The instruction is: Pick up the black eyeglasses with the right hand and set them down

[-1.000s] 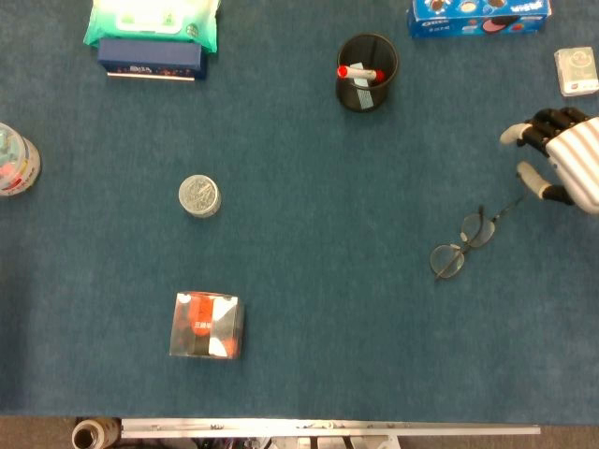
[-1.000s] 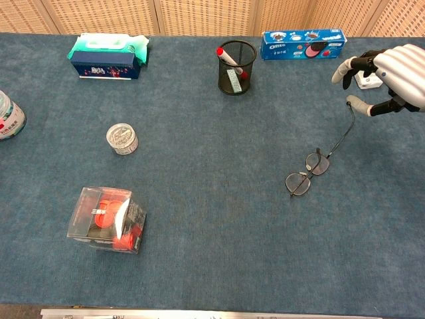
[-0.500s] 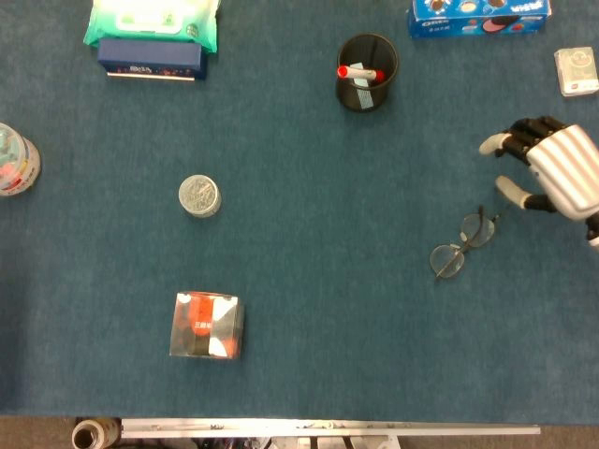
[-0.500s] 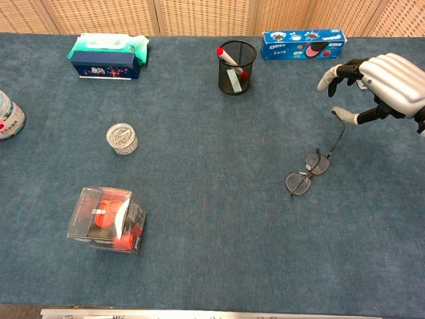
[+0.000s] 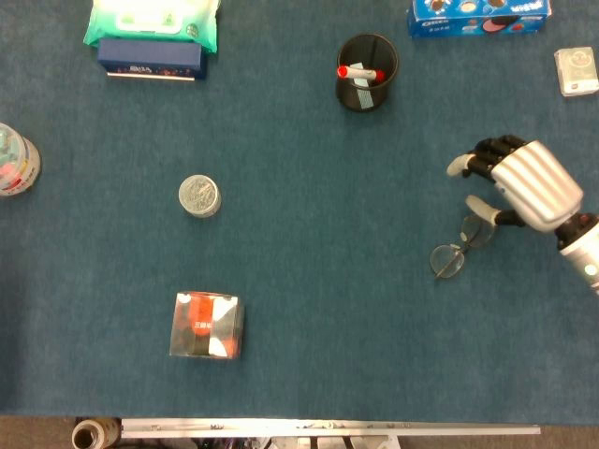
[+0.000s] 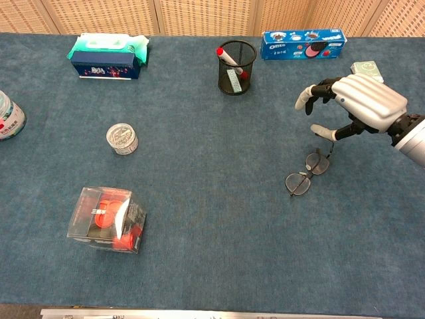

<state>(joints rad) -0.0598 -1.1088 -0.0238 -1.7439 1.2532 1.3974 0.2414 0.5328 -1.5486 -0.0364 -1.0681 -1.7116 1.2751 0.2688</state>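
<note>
- Eyeglasses (image 5: 461,247) (image 6: 307,173) with a thin black frame lie flat on the bench, right of centre, one arm folded across the lenses, one lens nearer the front edge than the other
- Bench (image 5: 309,309) (image 6: 212,252), covered in dark blue cloth, carries everything
- Right robot hand (image 5: 520,182) (image 6: 355,106) hovers just above the far end of the eyeglasses, palm down, its fingers (image 5: 457,166) (image 6: 303,101) spread and lightly curled with nothing between them; whether the thumb tip touches the frame I cannot tell
- Left robot hand shows in neither view
- Green wet-wipes pack (image 5: 154,21) (image 6: 109,45) sits behind a dark blue box (image 5: 150,60) (image 6: 105,68) at the far left
- Blue biscuit box (image 5: 478,16) (image 6: 303,44) lies along the far edge to the right
- Clear box with red contents (image 5: 207,325) (image 6: 107,218) stands near the front left
- Black mesh pen cup (image 5: 367,72) (image 6: 236,66) holds a red-capped marker (image 5: 360,72) (image 6: 230,59), far centre
- Plastic jar (image 5: 17,159) (image 6: 10,115) is cut off by the left edge
- Small round tin (image 5: 199,195) (image 6: 121,138) sits left of centre
- Small pale packet (image 5: 576,71) (image 6: 366,68) lies at the far right, beyond the right robot hand
</note>
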